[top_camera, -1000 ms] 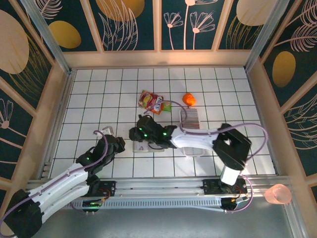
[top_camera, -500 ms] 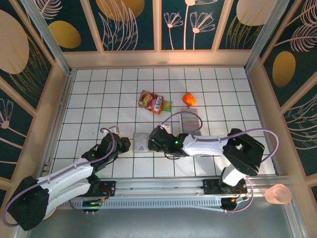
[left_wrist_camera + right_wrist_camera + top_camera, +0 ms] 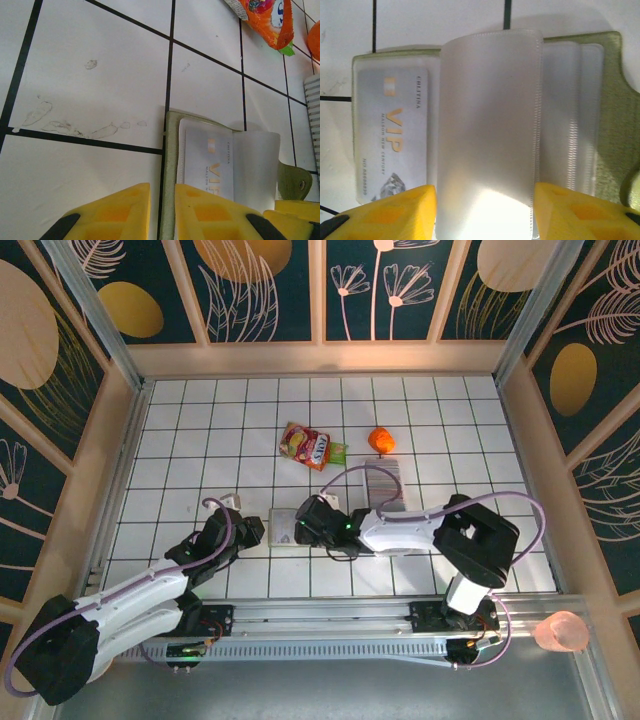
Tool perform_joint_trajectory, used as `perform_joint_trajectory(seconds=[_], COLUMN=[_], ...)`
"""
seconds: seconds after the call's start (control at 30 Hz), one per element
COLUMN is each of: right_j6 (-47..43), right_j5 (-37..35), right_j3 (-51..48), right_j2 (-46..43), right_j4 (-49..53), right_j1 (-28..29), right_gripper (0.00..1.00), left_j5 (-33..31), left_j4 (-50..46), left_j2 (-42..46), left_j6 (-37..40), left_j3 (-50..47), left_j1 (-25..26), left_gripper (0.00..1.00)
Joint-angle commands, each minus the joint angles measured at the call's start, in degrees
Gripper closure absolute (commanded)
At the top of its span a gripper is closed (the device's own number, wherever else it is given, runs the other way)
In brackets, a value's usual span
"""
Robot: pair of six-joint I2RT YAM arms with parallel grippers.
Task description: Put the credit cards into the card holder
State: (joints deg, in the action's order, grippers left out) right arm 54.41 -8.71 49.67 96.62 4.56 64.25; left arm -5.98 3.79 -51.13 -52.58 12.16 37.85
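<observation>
— White tiled table (image 3: 180, 440) under both your arms. How do the fingers stand?
— Your right gripper (image 3: 303, 523) sits over the card holder (image 3: 281, 529), near the middle of the table. In its wrist view the yellow fingers (image 3: 395, 210) are spread wide. A frosted plastic sleeve (image 3: 487, 110) of the holder stands between them, its edges meeting their inner faces. Whether they squeeze it, you can't tell.
— And the left?
— Your left gripper (image 3: 247, 531) is just left of the holder. Its fingers (image 3: 117, 207) are barely apart, a thin gap with nothing in it, poised over the holder's olive left edge.
— Which way does the holder lie?
— Open and flat, long axis left to right in both wrist views, snap tab (image 3: 294, 181) at the right end. A silver VIP card (image 3: 395, 130) is in the left pocket, its long side running across the holder's length. The credit cards (image 3: 383, 483), a striped block on edge, lie right of the holder and apart from it, long axis pointing away from the arm bases.
</observation>
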Motion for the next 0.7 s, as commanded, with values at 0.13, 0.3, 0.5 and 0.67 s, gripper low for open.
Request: perform_joint_trajectory(seconds=[0.13, 0.3, 0.5, 0.67], right_j6=[-0.01, 0.70, 1.48, 1.63], right_j5=[1.72, 2.44, 3.57, 3.14], right_j3=[3.23, 3.55, 3.07, 3.35], right_j2=[3.16, 3.66, 2.63, 1.80], right_j4=[-1.83, -3.03, -6.46, -6.98], right_j1=[0.45, 0.43, 0.55, 0.53], right_gripper=[0.43, 0.42, 0.41, 0.41], left_j5=[-0.04, -0.56, -0.70, -0.71], left_j4=[1.13, 1.02, 0.60, 0.52], left_j2=[-0.15, 0.94, 1.21, 1.30], left_j6=[1.12, 1.33, 1.35, 1.21], left_j3=[-1.21, -1.52, -1.53, -1.70], left_j1=[0.15, 0.20, 0.19, 0.14], left_gripper=[0.81, 0.81, 0.82, 0.83])
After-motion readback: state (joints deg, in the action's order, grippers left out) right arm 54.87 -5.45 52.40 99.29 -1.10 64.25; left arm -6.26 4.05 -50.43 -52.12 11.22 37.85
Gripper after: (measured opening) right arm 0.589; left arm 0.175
